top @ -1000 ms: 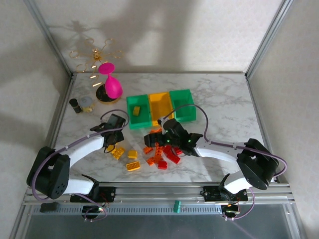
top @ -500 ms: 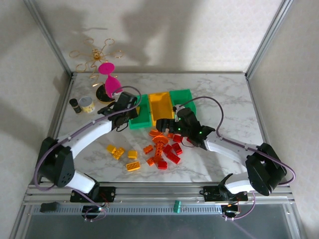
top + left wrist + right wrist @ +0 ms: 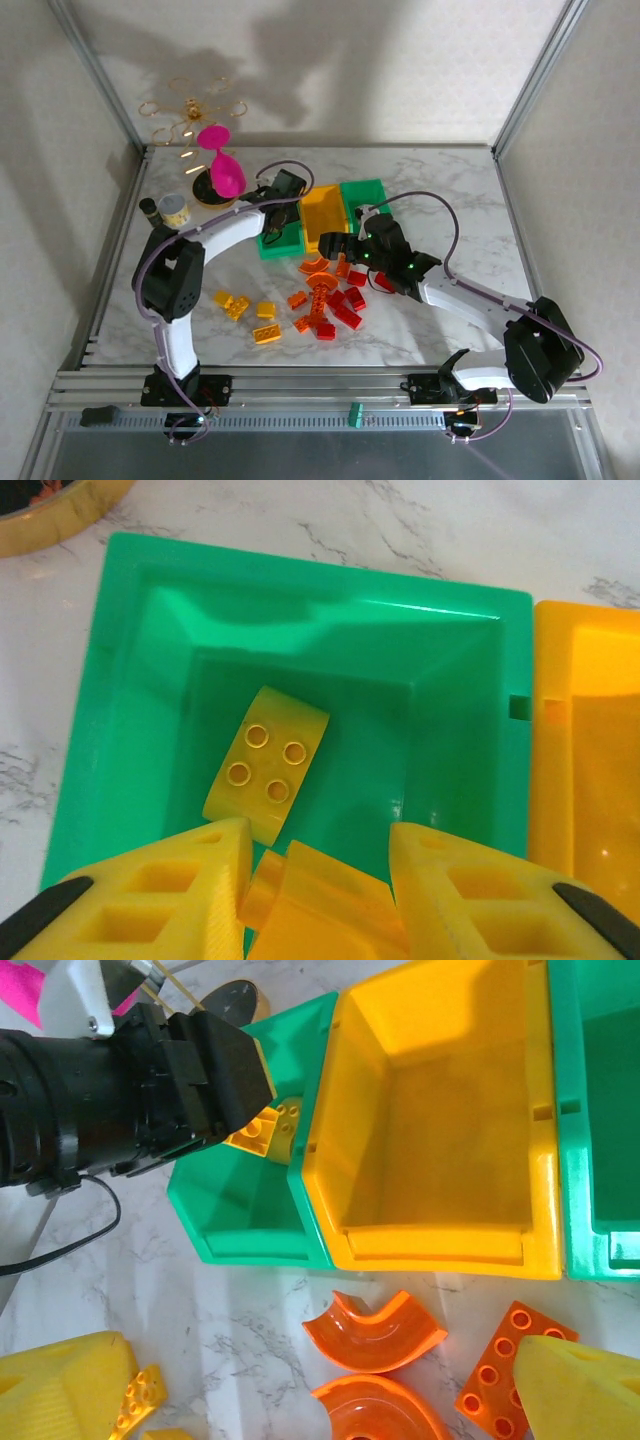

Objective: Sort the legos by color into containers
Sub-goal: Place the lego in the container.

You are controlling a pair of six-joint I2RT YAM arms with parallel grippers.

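Hovering over the left bin [image 3: 112,680], left gripper [image 3: 316,832] pinched a yellow brick [image 3: 320,900]; a second brick [image 3: 266,765] lay inside. Right gripper [image 3: 322,1392] gaped wide, empty, above orange curves [image 3: 375,1332] beside the orange bin [image 3: 432,1243]. Risk: arms crowded close; either moving could knock the other.

Green bin [image 3: 300,575], yellow brick [image 3: 268,763]

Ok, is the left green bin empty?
Not empty: one yellow brick lies on the left green bin's floor, under the left gripper holding a second yellow piece.
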